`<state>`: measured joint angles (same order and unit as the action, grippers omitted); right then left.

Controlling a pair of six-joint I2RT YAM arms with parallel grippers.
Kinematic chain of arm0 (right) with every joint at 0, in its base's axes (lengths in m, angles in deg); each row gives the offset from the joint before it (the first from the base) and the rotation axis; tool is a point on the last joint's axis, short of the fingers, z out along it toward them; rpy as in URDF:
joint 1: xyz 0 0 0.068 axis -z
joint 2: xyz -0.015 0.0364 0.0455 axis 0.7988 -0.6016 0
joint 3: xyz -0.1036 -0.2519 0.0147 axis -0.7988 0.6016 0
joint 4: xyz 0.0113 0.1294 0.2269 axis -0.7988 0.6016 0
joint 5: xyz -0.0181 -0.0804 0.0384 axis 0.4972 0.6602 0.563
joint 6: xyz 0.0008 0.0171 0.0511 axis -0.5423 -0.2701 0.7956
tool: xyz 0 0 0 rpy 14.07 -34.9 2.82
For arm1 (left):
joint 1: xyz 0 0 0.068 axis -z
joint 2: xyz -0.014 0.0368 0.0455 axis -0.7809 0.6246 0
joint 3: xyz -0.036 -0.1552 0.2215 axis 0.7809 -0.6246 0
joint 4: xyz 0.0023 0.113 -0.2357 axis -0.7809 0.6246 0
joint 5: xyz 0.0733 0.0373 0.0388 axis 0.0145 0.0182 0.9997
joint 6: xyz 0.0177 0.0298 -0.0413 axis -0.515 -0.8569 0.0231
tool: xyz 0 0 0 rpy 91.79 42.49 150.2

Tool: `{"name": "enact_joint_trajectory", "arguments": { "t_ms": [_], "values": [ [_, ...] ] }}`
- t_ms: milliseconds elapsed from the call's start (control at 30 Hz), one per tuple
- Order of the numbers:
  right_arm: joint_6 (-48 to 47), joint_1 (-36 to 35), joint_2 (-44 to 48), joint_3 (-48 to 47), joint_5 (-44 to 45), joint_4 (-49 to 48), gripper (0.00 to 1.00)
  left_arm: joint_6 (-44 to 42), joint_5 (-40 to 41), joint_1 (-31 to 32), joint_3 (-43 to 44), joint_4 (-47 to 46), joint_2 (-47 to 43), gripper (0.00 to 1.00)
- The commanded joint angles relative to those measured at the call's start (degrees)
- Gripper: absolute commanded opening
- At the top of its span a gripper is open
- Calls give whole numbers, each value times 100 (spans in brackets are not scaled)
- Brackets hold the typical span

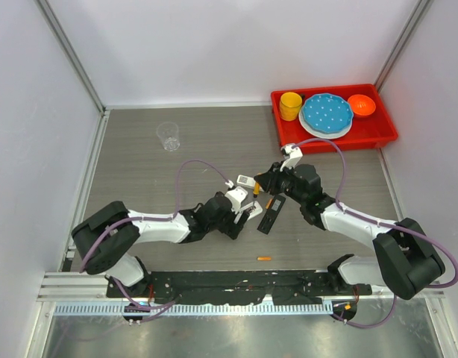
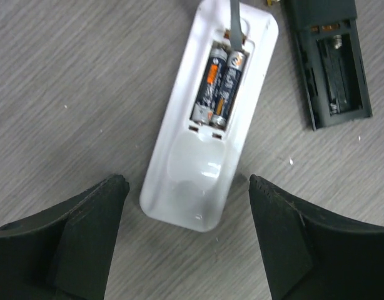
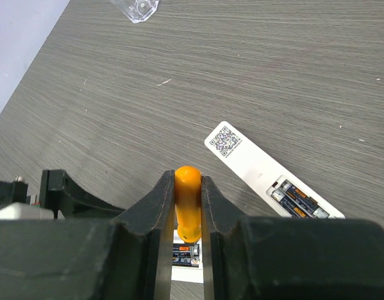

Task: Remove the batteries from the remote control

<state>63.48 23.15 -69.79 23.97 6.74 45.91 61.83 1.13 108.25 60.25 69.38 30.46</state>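
Over the white remote (image 2: 207,119), straddled it with left gripper (image 2: 187,184) released; clamped orange-handled tool (image 3: 187,206) in right gripper (image 3: 187,181), blade (image 2: 236,22) at batteries' (image 2: 218,87) end, open black remote (image 2: 333,62) alongside.

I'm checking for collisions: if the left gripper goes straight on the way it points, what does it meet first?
Probably the white remote, at its rounded near end, lying straight ahead of the left gripper between its open jaws; depth is unclear.

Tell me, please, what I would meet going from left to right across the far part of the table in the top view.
A clear plastic cup → yellow cup → blue plate → orange bowl; the last three sit in the red tray.
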Motion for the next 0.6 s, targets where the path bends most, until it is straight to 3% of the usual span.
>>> {"name": "enact_joint_trajectory", "arguments": {
  "t_ms": [0, 133, 367, 567],
  "values": [
    [-114, 7, 171, -91, 89, -205, 1, -88, -358, -197, 309, 113, 269, 84],
    [-114, 7, 154, -100, 80, -187, 1, -193, -499, -215, 502, 289, 410, 84],
    [-123, 7, 189, -100, 89, -196, 1, -44, -1114, -215, 345, 447, 357, 75],
    [-123, 7, 180, -83, 98, -223, 1, 255, -992, -30, 160, 623, 182, 74]
  ]
}}
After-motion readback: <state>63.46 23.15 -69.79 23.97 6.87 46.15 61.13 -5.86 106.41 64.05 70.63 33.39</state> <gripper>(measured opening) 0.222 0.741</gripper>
